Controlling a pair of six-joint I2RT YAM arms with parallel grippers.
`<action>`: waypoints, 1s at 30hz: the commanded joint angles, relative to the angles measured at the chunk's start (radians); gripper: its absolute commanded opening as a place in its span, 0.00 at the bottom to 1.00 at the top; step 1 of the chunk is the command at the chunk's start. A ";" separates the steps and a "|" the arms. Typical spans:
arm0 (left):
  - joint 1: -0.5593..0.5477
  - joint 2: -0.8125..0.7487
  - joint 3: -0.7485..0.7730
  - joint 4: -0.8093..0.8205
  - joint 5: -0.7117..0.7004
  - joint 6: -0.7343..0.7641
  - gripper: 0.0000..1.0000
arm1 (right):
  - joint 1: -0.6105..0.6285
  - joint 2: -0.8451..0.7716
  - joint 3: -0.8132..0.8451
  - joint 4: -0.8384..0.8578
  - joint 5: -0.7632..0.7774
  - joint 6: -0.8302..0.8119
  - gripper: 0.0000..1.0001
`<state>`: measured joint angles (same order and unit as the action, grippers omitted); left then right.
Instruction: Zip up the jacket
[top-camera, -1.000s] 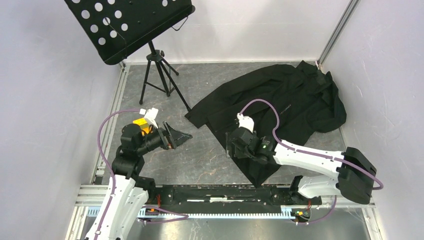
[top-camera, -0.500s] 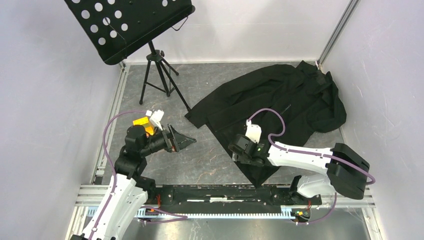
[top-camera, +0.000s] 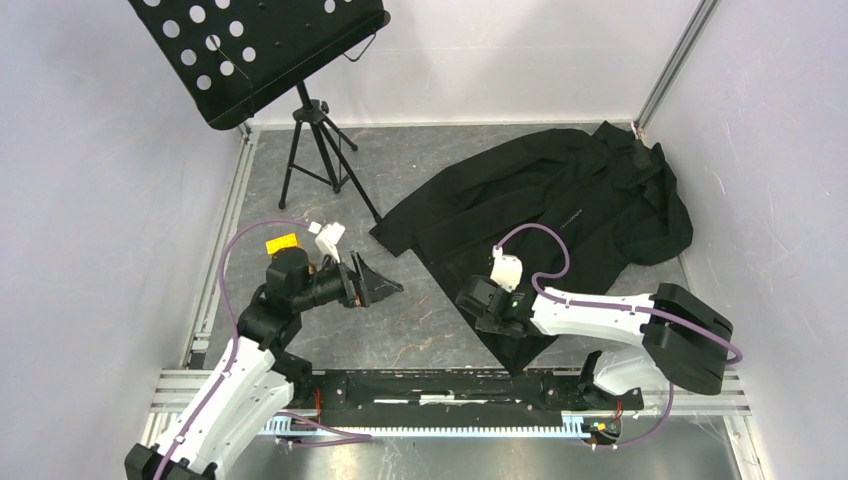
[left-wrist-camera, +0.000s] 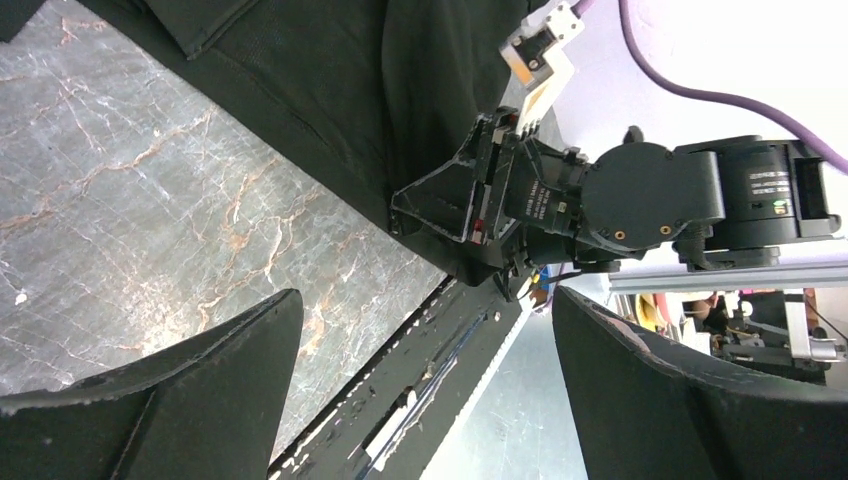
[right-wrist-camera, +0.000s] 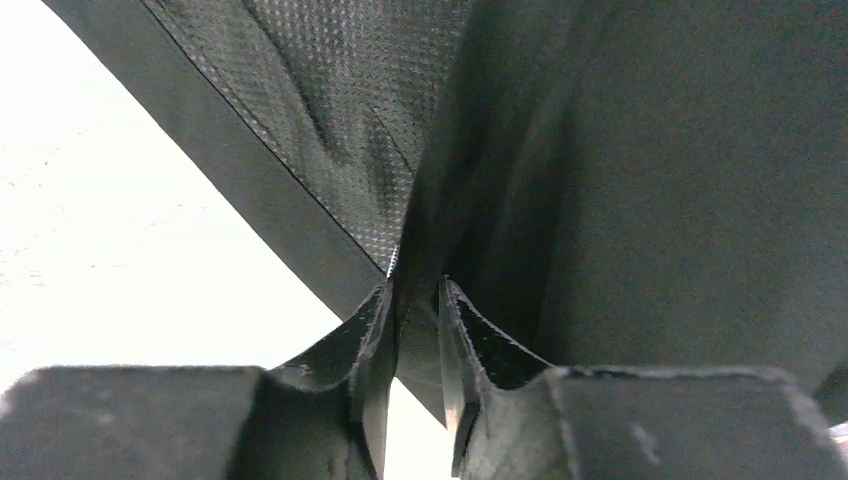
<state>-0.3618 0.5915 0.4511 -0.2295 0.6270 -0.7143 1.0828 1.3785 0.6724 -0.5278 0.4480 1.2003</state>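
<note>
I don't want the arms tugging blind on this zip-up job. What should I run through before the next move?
1. Right tool pinching the jacket edge: ok, fabric sits between its fingers.
2. Zipper pull located: cannot tell, none shows in any view.
3. Left tool free: ok, open over bare table, holding nothing.
4. Jacket lying flat: not ok, it bunches against the right wall.
5. Music stand clear of both arms: ok, it stands at the far left.
</note>
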 joint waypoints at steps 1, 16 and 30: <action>-0.043 0.033 0.008 0.040 -0.054 -0.038 1.00 | 0.005 -0.007 -0.013 0.022 0.026 0.003 0.19; -0.235 0.245 -0.086 0.513 -0.070 -0.221 0.98 | -0.043 -0.512 -0.496 0.962 -0.284 -0.830 0.00; -0.409 0.582 -0.110 0.946 -0.151 -0.335 1.00 | -0.075 -0.678 -0.701 1.317 -0.615 -1.109 0.00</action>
<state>-0.7391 1.1164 0.3408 0.5316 0.5213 -0.9840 1.0058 0.7074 0.0105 0.6624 -0.0780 0.1490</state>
